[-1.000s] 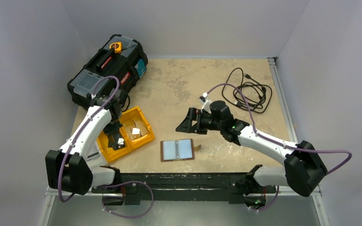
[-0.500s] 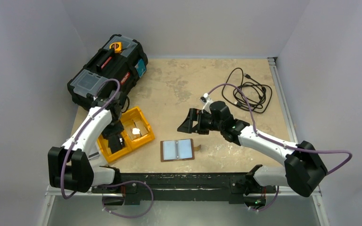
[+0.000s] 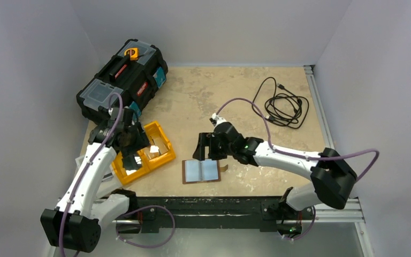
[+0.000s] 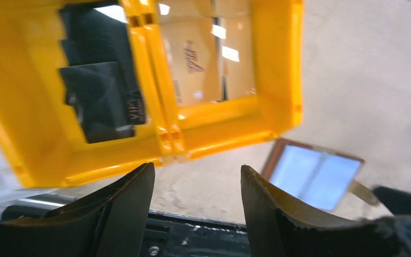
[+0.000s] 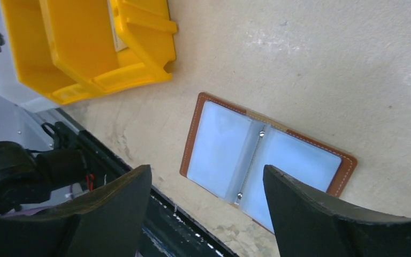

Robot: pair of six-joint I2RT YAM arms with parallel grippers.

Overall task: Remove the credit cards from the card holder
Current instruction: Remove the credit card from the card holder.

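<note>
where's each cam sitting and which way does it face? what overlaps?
Top external: above and behind the bases, looking down on the table; both whole arms show, left gripper above the tray, right gripper above the card holder.
Left wrist: on the left arm, facing down at the tray, card holder at the edge; own fingers open at the bottom.
Right wrist: facing down at the open card holder, tray corner top left; own fingers open.
Shared: all three show tray and card holder.
</note>
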